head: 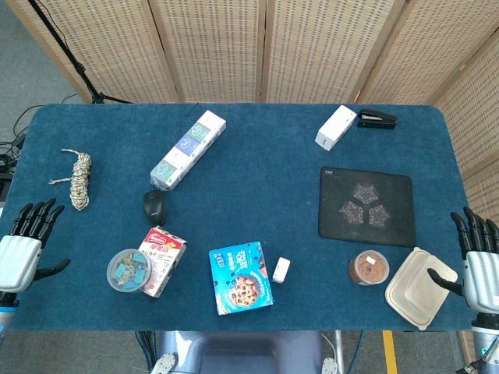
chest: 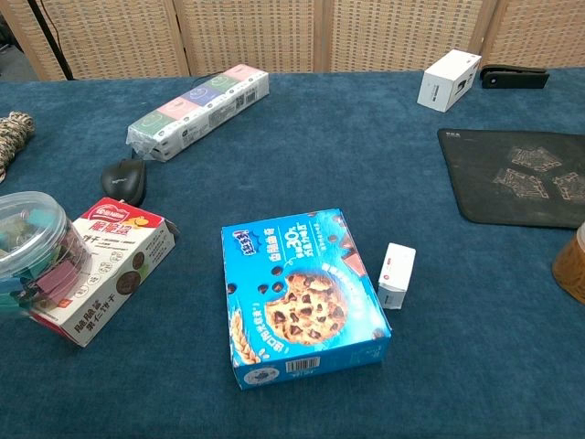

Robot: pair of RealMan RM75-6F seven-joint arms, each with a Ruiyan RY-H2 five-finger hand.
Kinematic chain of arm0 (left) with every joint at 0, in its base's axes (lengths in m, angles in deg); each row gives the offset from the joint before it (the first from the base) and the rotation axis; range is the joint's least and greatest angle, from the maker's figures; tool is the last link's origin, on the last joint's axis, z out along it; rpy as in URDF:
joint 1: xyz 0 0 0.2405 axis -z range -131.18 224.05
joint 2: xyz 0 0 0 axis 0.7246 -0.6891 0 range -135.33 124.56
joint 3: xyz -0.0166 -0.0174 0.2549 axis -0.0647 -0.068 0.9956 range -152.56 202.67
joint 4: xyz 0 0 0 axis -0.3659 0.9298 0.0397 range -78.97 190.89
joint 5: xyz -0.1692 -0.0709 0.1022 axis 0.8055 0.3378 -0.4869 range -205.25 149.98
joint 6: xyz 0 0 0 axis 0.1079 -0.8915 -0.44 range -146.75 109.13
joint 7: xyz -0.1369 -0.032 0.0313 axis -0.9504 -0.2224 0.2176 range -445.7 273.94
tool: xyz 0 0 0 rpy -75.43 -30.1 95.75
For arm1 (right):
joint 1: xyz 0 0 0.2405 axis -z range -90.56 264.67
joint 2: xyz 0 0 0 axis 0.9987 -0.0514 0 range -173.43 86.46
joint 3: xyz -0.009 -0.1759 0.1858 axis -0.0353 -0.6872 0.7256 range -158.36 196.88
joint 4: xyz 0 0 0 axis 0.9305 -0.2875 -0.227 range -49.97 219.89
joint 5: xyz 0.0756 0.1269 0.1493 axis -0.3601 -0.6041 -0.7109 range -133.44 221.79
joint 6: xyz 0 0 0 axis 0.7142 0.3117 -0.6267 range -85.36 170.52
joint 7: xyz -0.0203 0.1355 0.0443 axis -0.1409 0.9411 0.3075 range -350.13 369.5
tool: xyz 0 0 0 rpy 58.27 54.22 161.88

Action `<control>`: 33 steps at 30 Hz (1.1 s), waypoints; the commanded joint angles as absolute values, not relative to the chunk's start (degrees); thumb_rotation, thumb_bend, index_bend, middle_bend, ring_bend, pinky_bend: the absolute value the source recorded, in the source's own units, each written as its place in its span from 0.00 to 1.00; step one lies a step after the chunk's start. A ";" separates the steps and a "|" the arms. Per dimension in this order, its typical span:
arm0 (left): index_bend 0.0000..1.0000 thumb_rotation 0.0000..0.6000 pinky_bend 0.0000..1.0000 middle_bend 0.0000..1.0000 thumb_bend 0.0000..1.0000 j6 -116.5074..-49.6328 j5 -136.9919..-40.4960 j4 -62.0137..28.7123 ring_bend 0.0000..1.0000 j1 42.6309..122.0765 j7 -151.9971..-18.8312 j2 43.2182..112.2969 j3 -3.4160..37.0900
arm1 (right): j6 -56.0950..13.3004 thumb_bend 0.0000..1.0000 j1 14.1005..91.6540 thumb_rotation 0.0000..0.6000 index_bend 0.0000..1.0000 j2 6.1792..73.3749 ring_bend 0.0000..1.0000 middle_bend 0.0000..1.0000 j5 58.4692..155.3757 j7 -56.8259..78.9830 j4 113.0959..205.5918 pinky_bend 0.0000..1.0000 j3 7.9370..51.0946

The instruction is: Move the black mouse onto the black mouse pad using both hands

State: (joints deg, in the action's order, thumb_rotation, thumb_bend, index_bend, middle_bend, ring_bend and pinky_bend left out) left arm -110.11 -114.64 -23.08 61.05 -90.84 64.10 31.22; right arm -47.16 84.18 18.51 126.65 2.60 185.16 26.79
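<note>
The black mouse (head: 154, 207) lies on the blue table, left of centre, just below a long tissue pack; the chest view shows the mouse (chest: 124, 178) at the left. The black mouse pad (head: 366, 206) with a grey pattern lies flat on the right side, and its left part shows as the pad (chest: 516, 176) in the chest view. My left hand (head: 23, 247) hovers at the table's left front edge, fingers spread, holding nothing. My right hand (head: 477, 261) is at the right front edge, fingers spread and empty. Neither hand shows in the chest view.
A tissue pack (head: 189, 149), rope (head: 78, 178), clip tub (head: 129, 269), snack box (head: 160, 259), blue cookie box (head: 239, 277) and small white box (head: 281, 269) lie left and centre. A white box (head: 335, 127), stapler (head: 376, 119), brown jar (head: 368, 267) and takeaway container (head: 419, 287) surround the pad.
</note>
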 commanded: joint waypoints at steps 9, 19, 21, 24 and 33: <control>0.00 1.00 0.00 0.00 0.06 -106.21 -113.36 -25.68 0.00 60.70 -88.25 63.01 29.40 | -49.33 0.00 84.58 1.00 0.00 19.56 0.00 0.00 126.53 -2.71 184.99 0.00 27.44; 0.00 1.00 0.10 0.00 0.09 -95.76 -122.27 -15.91 0.00 72.17 -88.80 65.64 26.75 | -49.15 0.00 84.50 1.00 0.00 19.92 0.00 0.00 125.25 -4.24 184.68 0.00 27.97; 0.00 1.00 0.14 0.00 0.10 -94.82 -124.99 -8.66 0.00 74.75 -91.34 68.71 26.69 | -48.98 0.00 84.45 1.00 0.00 20.06 0.00 0.00 124.53 -4.80 184.73 0.00 28.20; 0.00 1.00 0.18 0.00 0.10 -92.40 -127.95 1.64 0.01 78.61 -96.60 73.70 27.31 | -49.19 0.00 84.36 1.00 0.00 20.41 0.00 0.00 123.70 -6.03 184.85 0.00 28.68; 0.03 1.00 0.26 0.03 0.10 -90.17 -135.79 23.13 0.10 86.33 -98.23 84.11 31.20 | -48.23 0.00 83.61 1.00 0.00 21.77 0.00 0.00 121.89 -7.83 184.07 0.00 29.32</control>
